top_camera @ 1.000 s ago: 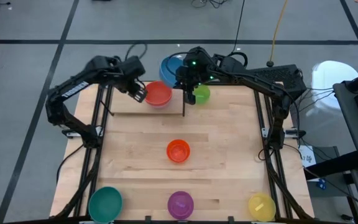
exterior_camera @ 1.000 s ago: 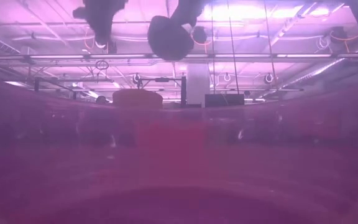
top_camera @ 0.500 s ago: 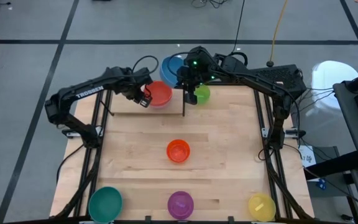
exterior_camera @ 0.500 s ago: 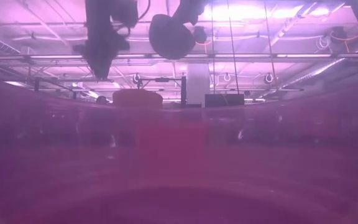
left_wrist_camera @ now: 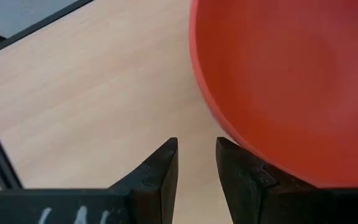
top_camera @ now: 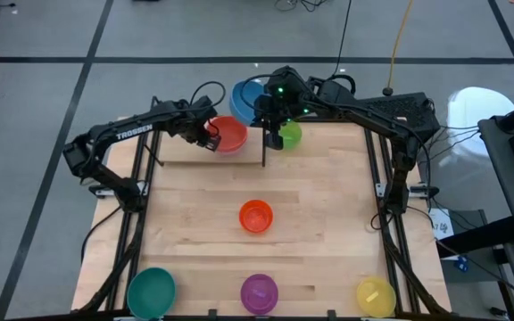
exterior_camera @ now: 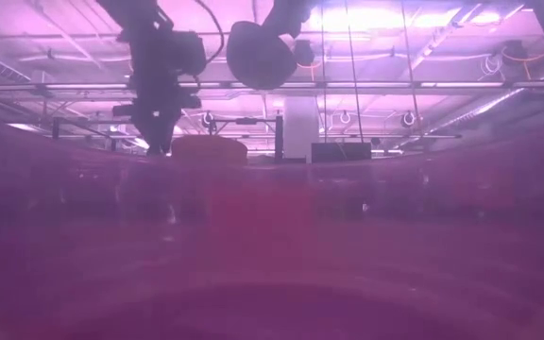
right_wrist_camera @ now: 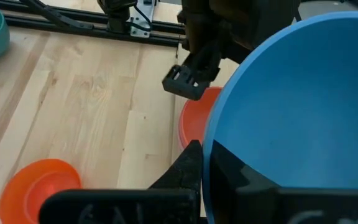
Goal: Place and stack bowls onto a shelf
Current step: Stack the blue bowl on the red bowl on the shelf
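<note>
On the shelf (top_camera: 181,153) at the table's far left stands a red bowl (top_camera: 230,134) on its base. My left gripper (left_wrist_camera: 196,146) hangs open, pointing steeply down, just left of that bowl's rim (left_wrist_camera: 241,140), with bare wood between its fingers. I cannot tell whether its nearer finger touches the bowl. My right gripper (right_wrist_camera: 205,152) is shut on a blue bowl (top_camera: 244,94) held above the table's far edge. A lime green bowl (top_camera: 287,134) sits right of the shelf's black rod (top_camera: 264,147). My right gripper pinches the blue bowl's rim (right_wrist_camera: 209,140), one finger (right_wrist_camera: 188,165) outside the wall and the other inside the hollow. The fingers slant downward. The bowl is lifted clear and tilted on edge, its opening turned toward the wrist camera.
An orange bowl (top_camera: 255,216) stands mid-table. Along the near edge sit a teal bowl (top_camera: 152,292), a purple bowl (top_camera: 259,292) and a yellow bowl (top_camera: 375,295). The purple bowl fills most of the low view. Black frame rods (top_camera: 136,205) run along both table sides.
My left gripper has come down from high above the shelf and moved toward the red bowl, ending low beside its left rim, fingers still apart. The red bowl has stayed in place.
</note>
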